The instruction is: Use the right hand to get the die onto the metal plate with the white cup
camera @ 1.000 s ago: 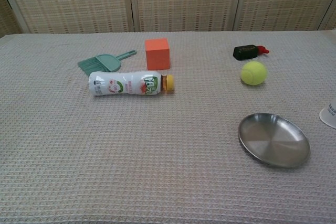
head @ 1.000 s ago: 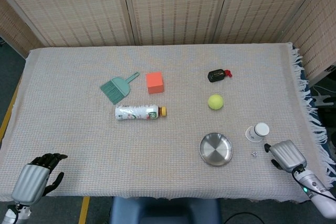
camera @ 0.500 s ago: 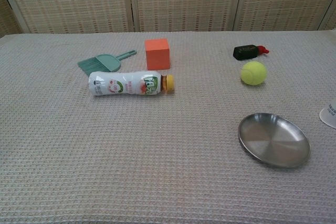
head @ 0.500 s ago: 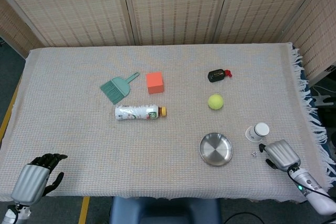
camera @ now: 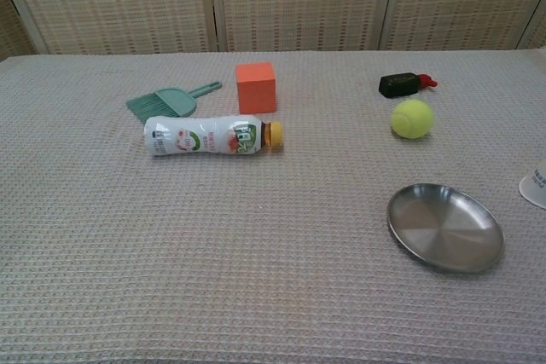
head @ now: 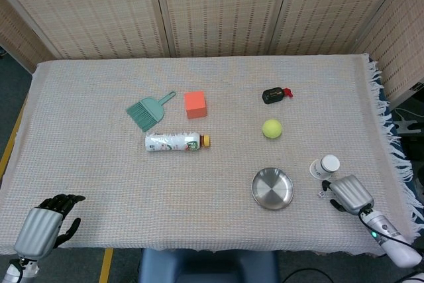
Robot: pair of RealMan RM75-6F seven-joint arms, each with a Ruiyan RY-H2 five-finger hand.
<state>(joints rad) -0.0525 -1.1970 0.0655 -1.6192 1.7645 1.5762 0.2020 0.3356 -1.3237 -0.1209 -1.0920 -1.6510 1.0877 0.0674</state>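
Observation:
A small white die [head: 320,194] lies on the cloth between the round metal plate [head: 272,188] and my right hand [head: 347,194]. The hand sits just right of the die, its dark fingers [head: 326,185] spread toward it and holding nothing. The white cup [head: 326,166] stands just beyond the die and the hand, apart from both. In the chest view the plate [camera: 444,228] and a sliver of the cup [camera: 536,185] at the right edge show; the die and both hands are out of that frame. My left hand [head: 46,225] rests open at the near left table edge.
A yellow-green ball [head: 271,128] and a black and red object [head: 275,95] lie beyond the plate. An orange cube [head: 195,104], a green dustpan [head: 148,111] and a lying bottle [head: 176,142] are at mid-table. The fringed right table edge [head: 391,157] is close to my right hand.
My right hand has slid left along the cloth, closing the gap to the die. The die, cup, plate and left hand have not moved.

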